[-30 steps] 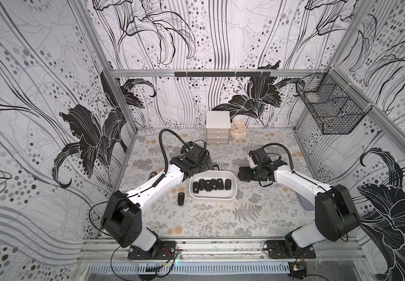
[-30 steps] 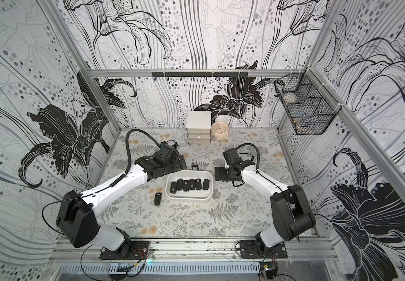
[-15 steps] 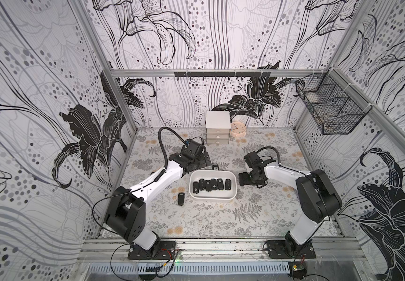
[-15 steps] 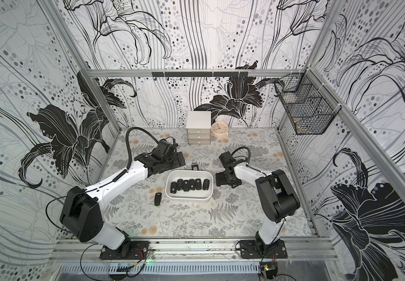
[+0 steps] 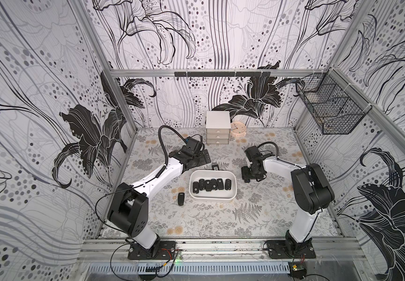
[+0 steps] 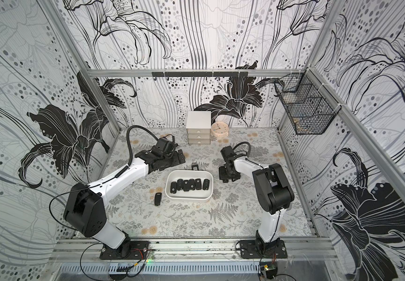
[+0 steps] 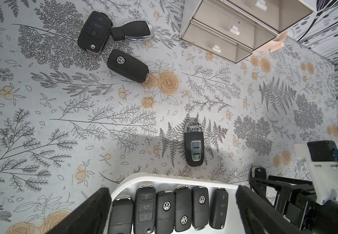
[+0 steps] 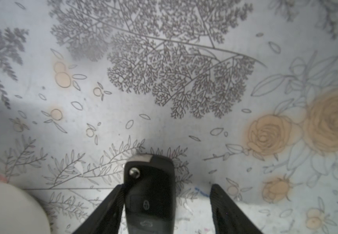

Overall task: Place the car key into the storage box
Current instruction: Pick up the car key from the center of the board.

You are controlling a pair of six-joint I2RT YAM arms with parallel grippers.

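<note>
Step in hand, as I read it: pinch the car key (image 8: 149, 186) lying flat on the tabletop (image 8: 164, 121) just beside the storage box (image 5: 211, 197), at its short wall toward the right arm (image 5: 279, 167). The right gripper (image 8: 167, 187) stands astride it, jaws approx half-wide, nothing clamped yet: one finger (image 8: 111, 202) touches the key's side, the other finger (image 8: 224, 206) is apart w/ a clear gap. To do it well: ctr over the key before squeezing, else the touching finger prob. shoves it sideways; grip the long sides, lift enough to clear the box wall, release low, b/c six keys (image 5: 212, 185) already fill the box nearly wall to wall. The left gripper (image 7: 171, 189) hangs wide open, empty, over the box's far wall; keep it clear. Views: only the right wrist view shows the uneven gap; in both top views the gripper hides most of that key. Only the left wrist view shows three more keys (image 7: 127, 65) beyond the box's far wall, under the left arm (image 5: 162, 174) from above. A top view alone shows a lone key (image 5: 181, 199) by the box's opposite short wall.
</note>
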